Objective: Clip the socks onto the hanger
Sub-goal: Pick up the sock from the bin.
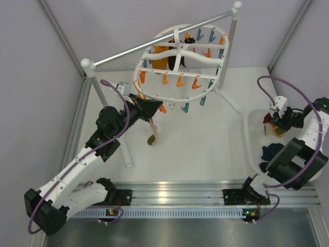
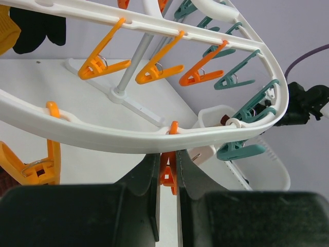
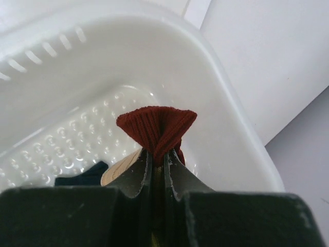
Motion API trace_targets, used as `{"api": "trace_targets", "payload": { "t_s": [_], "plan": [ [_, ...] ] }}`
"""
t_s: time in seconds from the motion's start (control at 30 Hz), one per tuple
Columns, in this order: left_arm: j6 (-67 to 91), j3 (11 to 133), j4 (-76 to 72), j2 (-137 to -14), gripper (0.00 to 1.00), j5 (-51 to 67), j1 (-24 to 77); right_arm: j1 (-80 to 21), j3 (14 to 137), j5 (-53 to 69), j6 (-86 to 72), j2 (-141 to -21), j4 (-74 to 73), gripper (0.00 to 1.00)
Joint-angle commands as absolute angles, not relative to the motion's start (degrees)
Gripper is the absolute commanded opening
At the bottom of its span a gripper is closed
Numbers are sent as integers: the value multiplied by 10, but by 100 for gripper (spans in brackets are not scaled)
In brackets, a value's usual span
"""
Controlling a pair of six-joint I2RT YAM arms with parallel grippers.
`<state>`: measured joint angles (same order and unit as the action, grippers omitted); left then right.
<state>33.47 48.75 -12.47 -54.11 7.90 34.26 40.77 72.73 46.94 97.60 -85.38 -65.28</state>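
Left hand [image 2: 167, 159] clamped an orange peg [image 2: 165, 174] under the hanger [image 2: 103, 141], probably to open it; right hand [image 3: 158, 157] pinched a beige sock with a dark red cuff [image 3: 157, 123] above the basket [image 3: 229, 121], fetching it.

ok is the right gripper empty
No, the right gripper is shut on the dark red end of a sock over the white basket.

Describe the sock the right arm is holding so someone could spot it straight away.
Find the white perforated basket at the table's right edge. Over it the right gripper is shut on a sock, its dark red ribbed end fanning out past the fingertips. The dark blue sock lying beneath lacks that red.
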Motion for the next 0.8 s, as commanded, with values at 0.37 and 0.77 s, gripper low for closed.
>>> {"api": "trace_targets", "payload": {
  "t_s": [0.37,0.77],
  "plan": [
    [347,513,-126,-541,0,91,340,370,851,764,838,-737,-855,0],
    [361,520,-138,-549,0,97,340,90,527,665,107,-454,-132,0]
  ]
}}
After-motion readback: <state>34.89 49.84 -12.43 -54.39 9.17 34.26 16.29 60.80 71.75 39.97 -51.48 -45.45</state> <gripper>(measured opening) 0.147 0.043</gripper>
